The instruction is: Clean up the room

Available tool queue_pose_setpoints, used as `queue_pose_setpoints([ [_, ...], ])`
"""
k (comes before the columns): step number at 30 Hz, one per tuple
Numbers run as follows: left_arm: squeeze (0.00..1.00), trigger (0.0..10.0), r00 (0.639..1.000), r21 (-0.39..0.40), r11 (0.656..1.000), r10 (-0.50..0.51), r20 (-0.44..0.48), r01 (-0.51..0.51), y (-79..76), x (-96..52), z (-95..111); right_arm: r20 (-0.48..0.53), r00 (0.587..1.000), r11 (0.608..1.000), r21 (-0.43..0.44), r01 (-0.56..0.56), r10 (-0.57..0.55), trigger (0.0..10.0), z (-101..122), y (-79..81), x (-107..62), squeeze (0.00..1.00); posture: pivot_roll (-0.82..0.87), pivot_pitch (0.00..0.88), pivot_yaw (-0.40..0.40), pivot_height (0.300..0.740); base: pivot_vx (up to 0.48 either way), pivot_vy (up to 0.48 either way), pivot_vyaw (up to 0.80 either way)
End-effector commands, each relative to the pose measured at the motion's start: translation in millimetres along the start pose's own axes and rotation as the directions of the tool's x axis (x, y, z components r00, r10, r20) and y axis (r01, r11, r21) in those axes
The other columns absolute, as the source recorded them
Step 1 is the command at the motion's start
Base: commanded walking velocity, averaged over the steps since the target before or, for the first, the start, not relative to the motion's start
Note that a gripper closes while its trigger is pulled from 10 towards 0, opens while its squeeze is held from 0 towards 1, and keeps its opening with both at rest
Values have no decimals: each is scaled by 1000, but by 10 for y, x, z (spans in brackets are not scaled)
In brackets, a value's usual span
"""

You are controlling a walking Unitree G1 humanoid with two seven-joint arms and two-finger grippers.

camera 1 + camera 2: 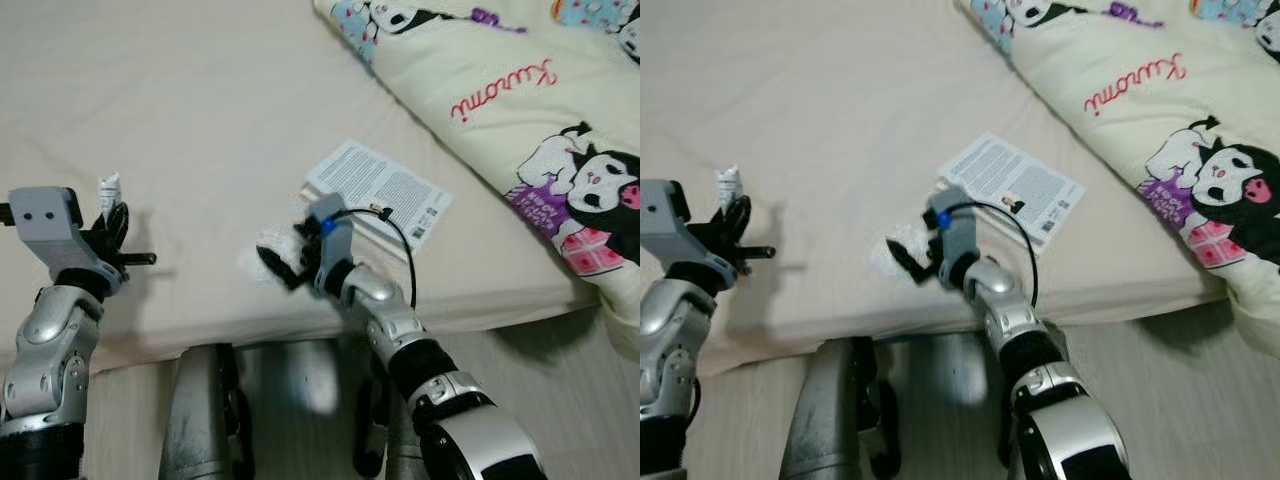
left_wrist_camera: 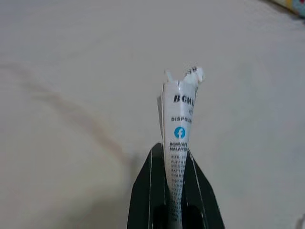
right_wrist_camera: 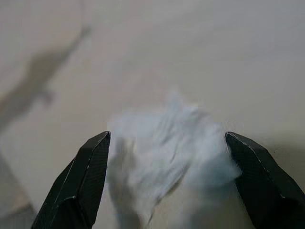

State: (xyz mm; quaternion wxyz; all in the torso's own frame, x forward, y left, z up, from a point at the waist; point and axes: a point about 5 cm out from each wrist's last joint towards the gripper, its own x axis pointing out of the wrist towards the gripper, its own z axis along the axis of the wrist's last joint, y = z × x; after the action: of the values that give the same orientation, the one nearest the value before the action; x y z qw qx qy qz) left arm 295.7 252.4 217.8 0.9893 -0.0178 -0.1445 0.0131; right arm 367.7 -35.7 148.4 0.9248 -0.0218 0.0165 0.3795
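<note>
While your right arm reaches forward over the near edge of the bed (image 1: 200, 120), bent at the elbow, its right pincer (image 1: 285, 262) stands spread wide around one crumpled white tissue (image 3: 167, 152) lying on the sheet, the fingers (image 3: 81, 186) on either side of it and not yet touching it. Your left arm is raised at the bed's left edge, and the left pincer (image 1: 112, 228) is clamped on one torn white wrapper (image 2: 178, 138) with printed lettering, held upright above the sheet. Farther back you see one book lying flat just beyond the right wrist. Beyond it, one cream comforter (image 1: 520, 110) with cartoon figures covers the bed's far right.
</note>
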Motion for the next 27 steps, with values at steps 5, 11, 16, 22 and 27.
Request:
queue_pose_setpoints([
  [5,0,0,998,13,1000,-7,-63,8,-31,-164,51,-117,993,996,-81,-41,32,10000,-279,145,4,0,163,647,30,575,0,0,0],
  [11,0,0,997,15,1000,-3,-74,4,-32,-206,73,-180,980,978,-203,43,-81,10000,-325,66,-5,0,167,651,29,575,0,0,0],
  [16,0,0,997,14,1000,2,-80,-1,-45,-222,74,-162,982,975,-214,64,-100,0,-309,40,-11,0,168,647,21,575,0,0,0],
  [22,0,0,995,1,1000,1,-103,-1,-102,-249,55,-109,993,985,-169,26,-45,0,-265,74,3,0,162,642,17,575,0,0,0],
  [27,0,0,993,-11,1000,-1,-115,0,-136,-249,28,-60,998,990,-144,10,-19,0,-200,95,25,0,154,626,9,575,0,0,0],
])
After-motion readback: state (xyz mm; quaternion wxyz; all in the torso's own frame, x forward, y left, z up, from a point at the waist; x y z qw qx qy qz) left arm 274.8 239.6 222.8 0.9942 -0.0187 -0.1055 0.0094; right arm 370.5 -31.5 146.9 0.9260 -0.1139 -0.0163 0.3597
